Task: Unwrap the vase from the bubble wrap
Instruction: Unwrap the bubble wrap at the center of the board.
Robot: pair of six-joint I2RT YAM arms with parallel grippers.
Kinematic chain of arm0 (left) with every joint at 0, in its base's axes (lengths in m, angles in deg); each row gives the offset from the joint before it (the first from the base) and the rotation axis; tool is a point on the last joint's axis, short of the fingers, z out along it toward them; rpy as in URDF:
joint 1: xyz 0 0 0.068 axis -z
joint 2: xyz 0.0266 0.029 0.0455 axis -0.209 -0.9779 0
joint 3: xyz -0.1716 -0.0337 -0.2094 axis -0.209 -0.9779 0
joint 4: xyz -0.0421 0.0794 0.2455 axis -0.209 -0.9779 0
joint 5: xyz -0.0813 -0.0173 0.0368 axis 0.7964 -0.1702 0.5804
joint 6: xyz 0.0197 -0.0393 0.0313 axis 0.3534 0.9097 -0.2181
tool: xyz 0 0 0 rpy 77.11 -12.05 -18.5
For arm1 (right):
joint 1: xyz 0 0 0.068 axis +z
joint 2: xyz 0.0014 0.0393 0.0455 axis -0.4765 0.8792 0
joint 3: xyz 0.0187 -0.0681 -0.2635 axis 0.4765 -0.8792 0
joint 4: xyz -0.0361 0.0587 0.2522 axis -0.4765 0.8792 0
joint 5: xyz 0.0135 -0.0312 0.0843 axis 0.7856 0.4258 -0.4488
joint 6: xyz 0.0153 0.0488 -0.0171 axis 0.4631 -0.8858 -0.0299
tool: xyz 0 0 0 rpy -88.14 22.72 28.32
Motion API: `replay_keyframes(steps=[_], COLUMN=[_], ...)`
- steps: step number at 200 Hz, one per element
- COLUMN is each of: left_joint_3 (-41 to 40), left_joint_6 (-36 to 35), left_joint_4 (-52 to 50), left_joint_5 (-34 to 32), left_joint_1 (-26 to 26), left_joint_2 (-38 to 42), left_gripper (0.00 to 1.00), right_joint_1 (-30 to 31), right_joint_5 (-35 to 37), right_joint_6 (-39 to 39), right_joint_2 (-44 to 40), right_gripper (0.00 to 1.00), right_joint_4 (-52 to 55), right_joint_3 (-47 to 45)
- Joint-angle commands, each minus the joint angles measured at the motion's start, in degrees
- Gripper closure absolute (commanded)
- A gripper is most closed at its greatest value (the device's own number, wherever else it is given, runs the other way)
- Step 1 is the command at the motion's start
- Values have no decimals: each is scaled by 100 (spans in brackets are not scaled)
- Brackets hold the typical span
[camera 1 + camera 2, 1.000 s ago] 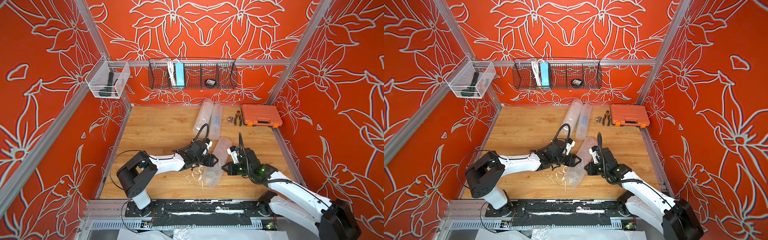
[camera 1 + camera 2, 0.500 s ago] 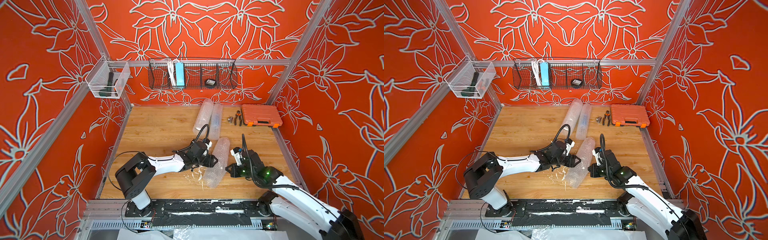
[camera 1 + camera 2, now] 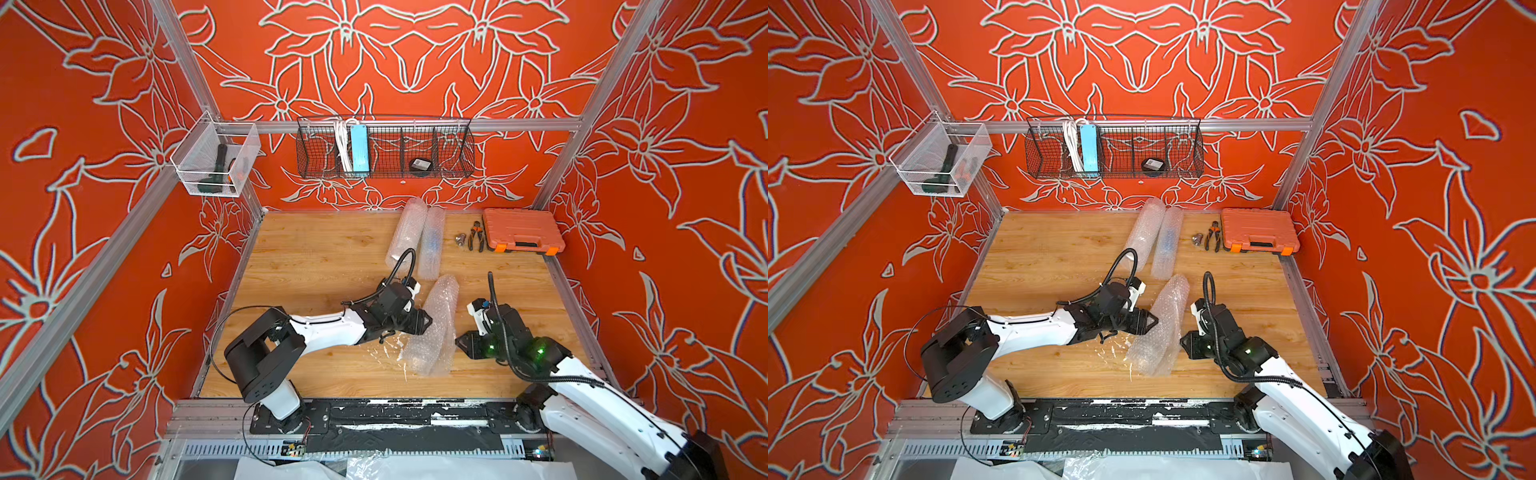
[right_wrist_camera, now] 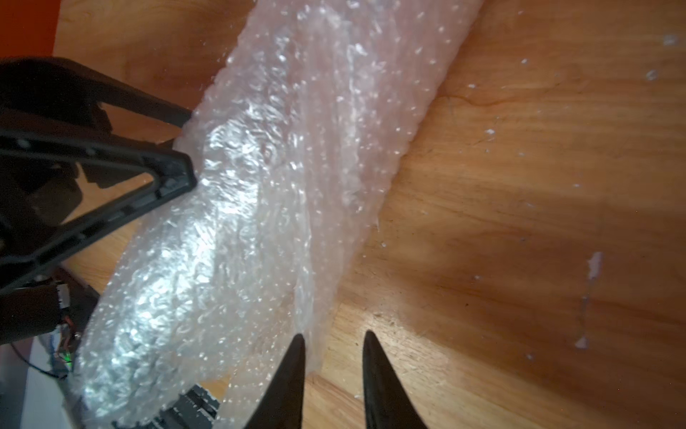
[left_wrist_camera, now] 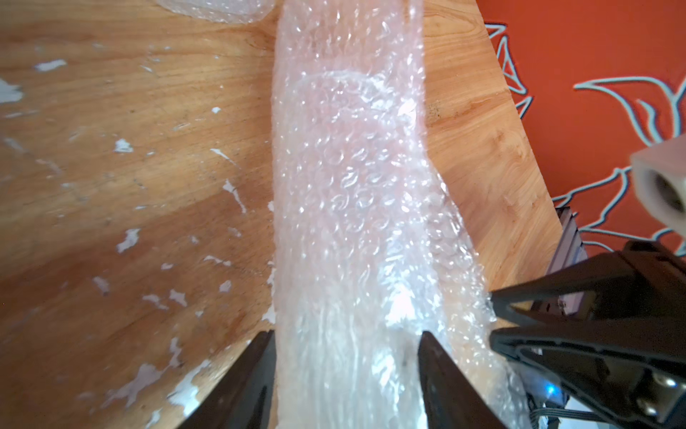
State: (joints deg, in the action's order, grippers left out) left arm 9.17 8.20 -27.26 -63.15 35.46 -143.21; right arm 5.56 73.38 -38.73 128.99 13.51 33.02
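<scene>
I've got a wood surface (image 3: 316,266), flecked w/ white scraps. The wrap (image 3: 436,328) lies on it as 1 long roll mid-surface, btwn both arms, and its near end looks flatter and wider. 2 spare rolls (image 3: 415,237) sit at the back, close together. I can't make out the vase thru the plastic, so I don't know where the weight sits.

My left end effector (image 5: 347,345) is clamped across the roll, 1 finger each side. My right end effector (image 4: 332,341) has its jaws apart over bare wood. The roll's loose edge is just beside 1 finger (image 4: 295,360), and nothing is held.

Risks, as I judge them:
- The left clamp pins every layer, so a pull on the edge prob. drags the roll or tears the sheet instead of unrolling it.
- If I lift left, the vase could slide out an open end and hit the surface.
- If I close right here, it may catch only air or a thin flap that slips.
</scene>
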Motion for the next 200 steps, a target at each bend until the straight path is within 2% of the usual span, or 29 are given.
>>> replay_keyframes(steps=[1, 18, 35, 70, 122, 200], left_joint_3=[-276, -367, -495, -705, -663, -395], left_joint_6=[-125, -97, -20, 22, 31, -71], left_joint_4=[-324, -292, -220, 27, 330, 330], left_joint_5=[260, 413, 480, 721, 1087, 1252], left_joint_1=[-15, -15, -15, -15, -15, -15], left_joint_2=[165, 279, 440, 641, 500, 207], left_gripper=[42, 42, 42, 41, 41, 41], right_joint_1=[17, 17, 8, -2, -5, -8], right_joint_5=[418, 510, 495, 387, 425, 622], right_joint_6=[32, 101, 214, 570, 927, 871], right_joint_2=[-203, -229, -45, 857, 2146, 2965], right_gripper=[55, 49, 48, 47, 48, 50], right_joint_4=[314, 294, 195, -24, -134, -213], right_joint_3=[266, 451, 668, 1245, 1994, 2399])
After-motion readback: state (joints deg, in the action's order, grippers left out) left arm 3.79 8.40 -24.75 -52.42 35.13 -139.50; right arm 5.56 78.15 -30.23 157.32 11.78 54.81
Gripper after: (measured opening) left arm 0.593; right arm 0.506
